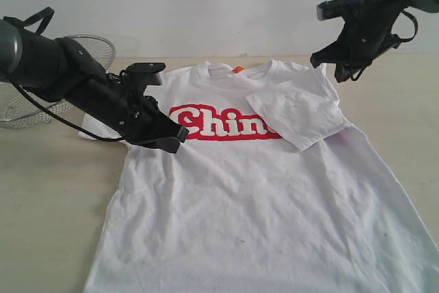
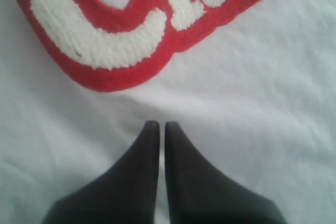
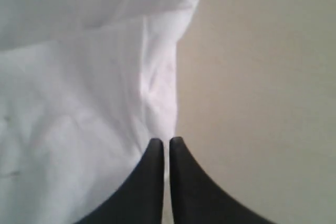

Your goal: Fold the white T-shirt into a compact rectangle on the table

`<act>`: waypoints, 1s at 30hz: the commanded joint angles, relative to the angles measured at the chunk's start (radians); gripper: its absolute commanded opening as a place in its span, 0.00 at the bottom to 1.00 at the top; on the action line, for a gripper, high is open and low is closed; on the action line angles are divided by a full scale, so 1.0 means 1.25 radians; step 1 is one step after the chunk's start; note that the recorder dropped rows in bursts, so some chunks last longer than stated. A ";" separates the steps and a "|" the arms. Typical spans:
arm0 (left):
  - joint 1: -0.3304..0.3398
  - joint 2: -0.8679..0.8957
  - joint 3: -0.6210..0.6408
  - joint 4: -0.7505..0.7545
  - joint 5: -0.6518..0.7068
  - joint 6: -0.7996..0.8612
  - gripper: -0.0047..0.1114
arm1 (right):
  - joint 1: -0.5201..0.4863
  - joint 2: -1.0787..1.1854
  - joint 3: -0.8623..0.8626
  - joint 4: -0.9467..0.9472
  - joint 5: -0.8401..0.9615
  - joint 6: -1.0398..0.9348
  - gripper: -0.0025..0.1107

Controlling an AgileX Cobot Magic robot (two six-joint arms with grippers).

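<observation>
While a plain pale wall [image 1: 206,5] closes off the back of the room, a wide beige wood-grain table [image 1: 48,190] carries the white T-shirt [image 1: 240,204], spread front-up with 1 sleeve [image 1: 302,111] folded in over the end of its red chest band [image 1: 219,123]. A round wire-mesh basket [image 1: 103,49] sits at rear left. The left gripper [image 2: 158,124], jaws closed, hangs low beside the band's first letter. The right gripper [image 3: 168,141], also closed, is raised above the shirt's edge.

I'm seeing the shirt [image 1: 260,197] lying flat on the table [image 1: 48,197], with the basket [image 1: 99,49] sitting far-left behind it.
</observation>
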 commanded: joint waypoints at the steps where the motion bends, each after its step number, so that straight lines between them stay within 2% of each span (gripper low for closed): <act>1: 0.000 0.024 -0.028 -0.020 0.016 0.003 0.08 | -0.086 -0.013 -0.024 0.324 0.000 -0.167 0.02; 3: 0.000 0.036 -0.042 -0.031 0.020 0.003 0.08 | -0.111 -0.011 -0.024 0.438 0.026 -0.247 0.02; 9: 0.000 0.063 -0.080 -0.058 0.022 0.003 0.08 | -0.109 -0.006 -0.024 0.406 0.054 -0.255 0.02; 17: -0.002 0.105 -0.113 -0.059 0.082 -0.047 0.08 | -0.042 0.042 -0.024 0.394 0.039 -0.226 0.02; 26: -0.002 0.121 -0.120 -0.048 0.053 -0.078 0.08 | 0.033 0.050 -0.034 0.044 -0.042 0.009 0.02; 30: -0.002 0.121 -0.120 -0.043 0.058 -0.078 0.08 | 0.037 0.069 -0.034 0.054 -0.045 0.024 0.02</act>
